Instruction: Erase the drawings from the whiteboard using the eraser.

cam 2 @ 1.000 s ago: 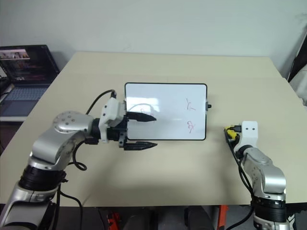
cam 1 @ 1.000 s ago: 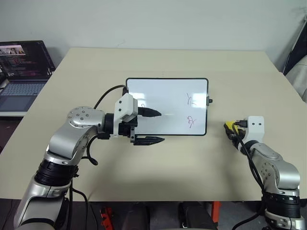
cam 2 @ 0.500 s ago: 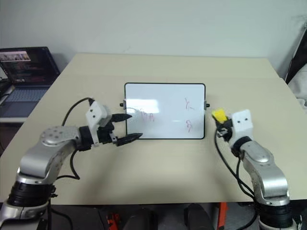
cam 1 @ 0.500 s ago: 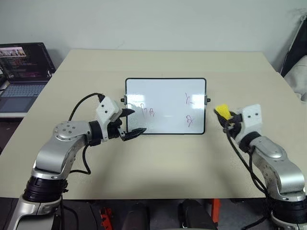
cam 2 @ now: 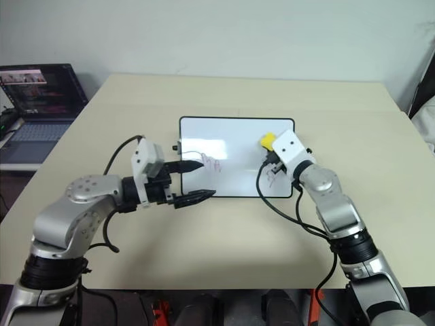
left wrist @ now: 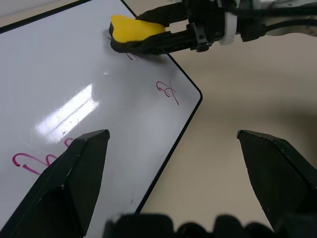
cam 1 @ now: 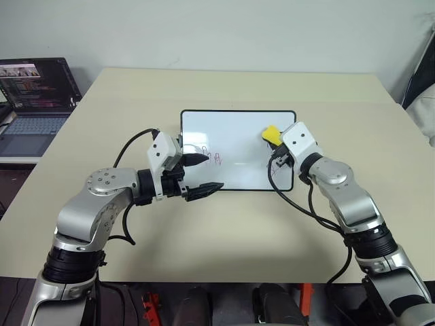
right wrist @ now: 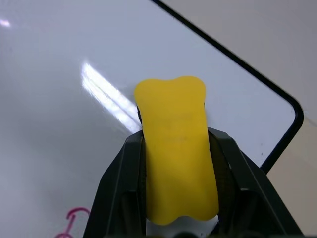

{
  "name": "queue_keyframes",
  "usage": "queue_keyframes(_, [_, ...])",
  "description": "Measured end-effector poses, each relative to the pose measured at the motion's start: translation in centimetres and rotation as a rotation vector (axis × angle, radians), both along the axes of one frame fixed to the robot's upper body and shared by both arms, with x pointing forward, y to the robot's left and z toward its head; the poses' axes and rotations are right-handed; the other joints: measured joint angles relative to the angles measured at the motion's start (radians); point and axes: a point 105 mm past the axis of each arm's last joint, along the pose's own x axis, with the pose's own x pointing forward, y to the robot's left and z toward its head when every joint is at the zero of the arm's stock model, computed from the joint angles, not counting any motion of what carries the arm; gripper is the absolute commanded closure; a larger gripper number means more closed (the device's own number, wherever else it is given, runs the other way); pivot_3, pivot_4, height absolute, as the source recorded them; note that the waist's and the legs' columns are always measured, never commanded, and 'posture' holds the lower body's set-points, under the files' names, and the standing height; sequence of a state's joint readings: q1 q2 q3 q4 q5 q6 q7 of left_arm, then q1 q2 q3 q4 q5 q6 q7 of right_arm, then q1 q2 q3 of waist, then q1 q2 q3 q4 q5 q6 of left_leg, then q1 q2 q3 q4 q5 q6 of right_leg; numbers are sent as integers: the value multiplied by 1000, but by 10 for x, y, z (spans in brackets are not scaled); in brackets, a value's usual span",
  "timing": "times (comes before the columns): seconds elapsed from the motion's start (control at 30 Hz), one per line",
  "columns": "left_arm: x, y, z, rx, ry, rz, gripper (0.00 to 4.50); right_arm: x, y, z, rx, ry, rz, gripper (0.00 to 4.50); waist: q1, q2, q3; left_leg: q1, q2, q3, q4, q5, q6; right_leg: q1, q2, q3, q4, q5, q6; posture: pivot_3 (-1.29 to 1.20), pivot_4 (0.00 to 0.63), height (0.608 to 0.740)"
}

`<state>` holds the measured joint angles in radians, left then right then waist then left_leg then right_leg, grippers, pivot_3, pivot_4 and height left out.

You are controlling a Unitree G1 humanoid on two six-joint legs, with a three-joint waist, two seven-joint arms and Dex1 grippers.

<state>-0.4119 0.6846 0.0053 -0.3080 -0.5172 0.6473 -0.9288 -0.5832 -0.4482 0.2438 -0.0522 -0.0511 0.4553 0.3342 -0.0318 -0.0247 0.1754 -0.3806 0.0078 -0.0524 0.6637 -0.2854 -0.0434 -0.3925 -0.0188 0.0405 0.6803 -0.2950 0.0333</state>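
Beige table top (cam 1: 224, 238) is the broadest thing before me, with the small glossy white whiteboard in its thin black frame (cam 1: 234, 125) lying flat at its middle. My right gripper (cam 1: 275, 141) has swung in from the table's right side, where it sat a second ago, and now hangs over the board's right part, clenched on the bright yellow oblong eraser (cam 1: 270, 132). From the left wrist view the eraser's dark underside looks to be on or just above the upper right red scribble, so I judge wiping is about to begin there. My left gripper (cam 1: 201, 173) has shifted only slightly at the board's left edge, fingers spread and empty, uncovering the red scribbles at the left (cam 1: 212, 157). Another red squiggle (left wrist: 168, 92) sits near the lower right corner. All the drawings appear untouched.
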Motion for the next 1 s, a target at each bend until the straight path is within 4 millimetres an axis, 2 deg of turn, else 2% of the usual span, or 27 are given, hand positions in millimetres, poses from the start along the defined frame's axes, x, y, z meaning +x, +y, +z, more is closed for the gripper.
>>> queue_keyframes(0.33, [1, -1, 2, 6, -9, -3, 0, -10, 6, -15, -163, 65, 110, 3182, -2, 0, 0, 2, 0, 0, 1, 0, 0, 2, 0, 0, 2, 0, 0, 0, 150, 740])
queue_keyframes(0.4, [2, -1, 3, 7, -13, -5, 0, -5, 9, -11, -165, 51, 108, 3182, -3, 0, 0, 3, 1, 0, 1, 0, 0, 2, 0, 0, 2, 1, -1, 0, 150, 740])
queue_keyframes(0.57, [1, -5, 1, 11, -12, -20, 0, 21, 16, 17, -101, -4, 55, 3182, -8, 0, 0, 4, 1, 1, 1, 0, 0, 2, 0, 0, 1, 2, -1, 0, 150, 740])
queue_keyframes(0.67, [1, -5, 2, 12, -15, -17, 0, 24, 12, 19, -82, 7, 48, 3183, -4, 0, 0, 2, 1, 0, 1, 0, 0, 2, 0, 0, 0, 2, -1, 0, 150, 740])
queue_keyframes(0.87, [1, -5, 0, 9, -16, -17, 0, 7, 3, -3, -70, 119, 92, 3183, -1, -1, -1, 4, 1, 0, 1, 0, 0, 4, -1, 0, 1, 2, -1, 0, 150, 740])
queue_keyframes(1.0, [0, -7, -1, 6, -16, -21, 0, -7, -6, -16, -125, 185, 118, 3190, -1, -1, -1, 7, 1, 0, 1, 0, 0, 6, 0, 0, 2, 2, -1, 0, 150, 740])
